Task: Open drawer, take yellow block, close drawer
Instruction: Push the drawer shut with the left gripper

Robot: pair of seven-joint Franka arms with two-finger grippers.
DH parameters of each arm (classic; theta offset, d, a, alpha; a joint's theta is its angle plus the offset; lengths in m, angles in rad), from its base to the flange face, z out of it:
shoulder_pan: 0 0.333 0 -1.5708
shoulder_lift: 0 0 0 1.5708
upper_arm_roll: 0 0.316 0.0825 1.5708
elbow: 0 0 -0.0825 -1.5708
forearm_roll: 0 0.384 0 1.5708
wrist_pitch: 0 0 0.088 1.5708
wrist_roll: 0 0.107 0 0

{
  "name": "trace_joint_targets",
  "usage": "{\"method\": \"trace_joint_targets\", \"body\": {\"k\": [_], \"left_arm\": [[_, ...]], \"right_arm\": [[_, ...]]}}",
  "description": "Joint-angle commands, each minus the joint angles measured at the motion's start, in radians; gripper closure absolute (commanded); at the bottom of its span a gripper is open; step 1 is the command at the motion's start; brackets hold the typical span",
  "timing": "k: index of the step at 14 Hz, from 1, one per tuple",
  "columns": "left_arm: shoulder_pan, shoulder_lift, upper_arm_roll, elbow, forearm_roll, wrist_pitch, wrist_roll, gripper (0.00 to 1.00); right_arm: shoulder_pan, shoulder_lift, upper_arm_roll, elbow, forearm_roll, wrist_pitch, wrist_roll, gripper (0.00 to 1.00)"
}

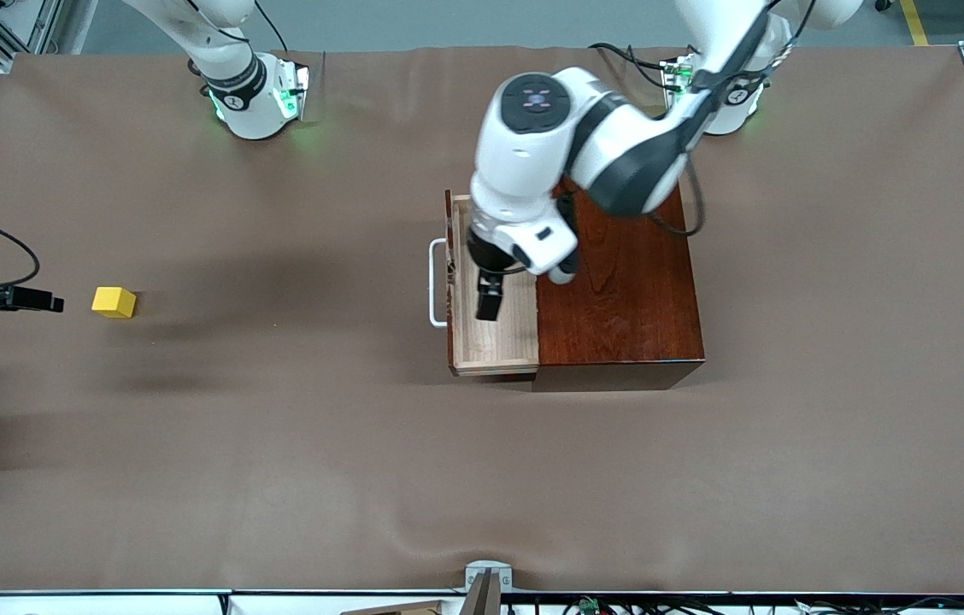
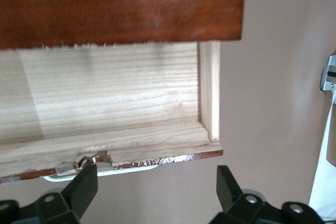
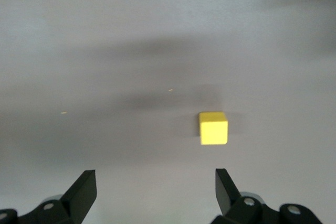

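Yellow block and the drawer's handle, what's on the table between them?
Nothing: the front view shows bare brown table between the yellow block and the drawer handle.

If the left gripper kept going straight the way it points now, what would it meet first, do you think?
Probably the drawer. The left gripper hangs open over the pulled-out tray, pointing down. In its wrist view the fingers straddle the front edge by the handle, so it might catch that edge rather than the floor; depth is unclear.
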Motion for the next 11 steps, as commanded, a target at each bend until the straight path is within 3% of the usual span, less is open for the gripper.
{"method": "trace_joint_targets", "body": {"k": [1,4,7,11], "left_arm": [[-0.135,0.090,0.112,0.094,0.042,0.027,-0.110,0.00],[-0.301,0.108,0.276,0.099,0.039,0.066,-0.225,0.00],[-0.317,0.114,0.271,0.099,0.016,0.069,-0.233,0.00],[-0.314,0.128,0.271,0.094,-0.151,0.063,-0.094,0.00]], "right_arm": [[0.079,-0.068,-0.005,0.038,-0.004,-0.051,0.115,0.00],[0.099,-0.107,-0.003,0.040,0.091,-0.032,0.170,0.00],[0.119,-0.148,-0.005,0.035,0.099,-0.015,0.173,0.00],[0.171,-0.186,-0.003,0.035,0.066,-0.023,0.167,0.00]]}}
